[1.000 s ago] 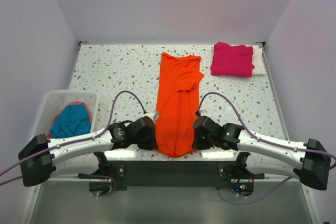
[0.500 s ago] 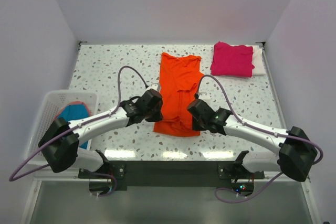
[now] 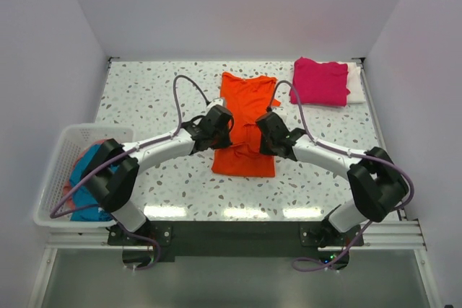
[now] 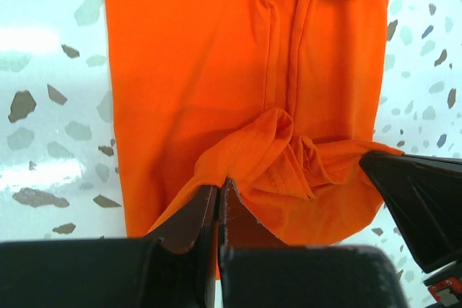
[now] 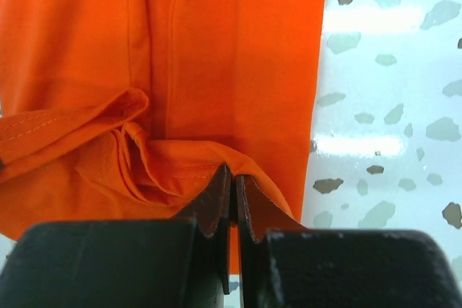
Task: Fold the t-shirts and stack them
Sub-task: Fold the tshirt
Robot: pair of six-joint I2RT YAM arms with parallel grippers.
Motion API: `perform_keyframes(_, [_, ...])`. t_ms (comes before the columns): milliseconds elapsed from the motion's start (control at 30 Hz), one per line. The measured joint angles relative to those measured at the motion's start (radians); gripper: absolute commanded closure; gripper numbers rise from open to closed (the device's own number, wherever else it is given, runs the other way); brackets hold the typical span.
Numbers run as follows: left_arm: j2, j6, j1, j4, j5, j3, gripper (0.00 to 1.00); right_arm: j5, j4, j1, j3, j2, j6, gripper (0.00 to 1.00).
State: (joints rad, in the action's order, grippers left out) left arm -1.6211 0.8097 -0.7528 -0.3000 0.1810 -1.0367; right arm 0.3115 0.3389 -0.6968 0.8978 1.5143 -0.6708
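The orange t-shirt (image 3: pixel 245 124) lies lengthwise in the middle of the table, its near hem lifted and doubled back over itself. My left gripper (image 3: pixel 221 131) is shut on the hem's left corner (image 4: pixel 224 171). My right gripper (image 3: pixel 264 133) is shut on the hem's right corner (image 5: pixel 231 160). Both hold the hem over the shirt's middle. The folded magenta-pink t-shirt (image 3: pixel 319 81) lies at the back right on top of the white t-shirt (image 3: pixel 355 83). The teal-blue t-shirt (image 3: pixel 86 178) lies in the basket.
A white slatted basket (image 3: pixel 65 151) stands at the table's left front edge. The speckled tabletop (image 3: pixel 151 99) is bounded by white walls at the back and sides.
Both grippers have carried the orange shirt's near hem away from the front edge toward the back, folding the lower part up over the shirt's middle. The shirt now looks shorter.
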Motion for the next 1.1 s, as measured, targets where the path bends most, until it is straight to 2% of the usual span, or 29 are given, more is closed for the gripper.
perform_keyframes(467, [-0.096, -0.020, 0.092, 0.008, -0.001, -0.117, 1.00, -0.089, -0.068, 0.148, 0.086, 0.094, 0.043, 1.00])
perform_keyframes(1000, [-0.189, -0.062, 0.164, 0.036, -0.050, -0.164, 1.00, -0.193, -0.100, 0.264, 0.157, 0.195, 0.052, 1.00])
perform_keyframes(1100, [-0.203, -0.071, 0.183, 0.051, -0.059, -0.172, 1.00, -0.208, -0.109, 0.273, 0.176, 0.214, 0.054, 0.95])
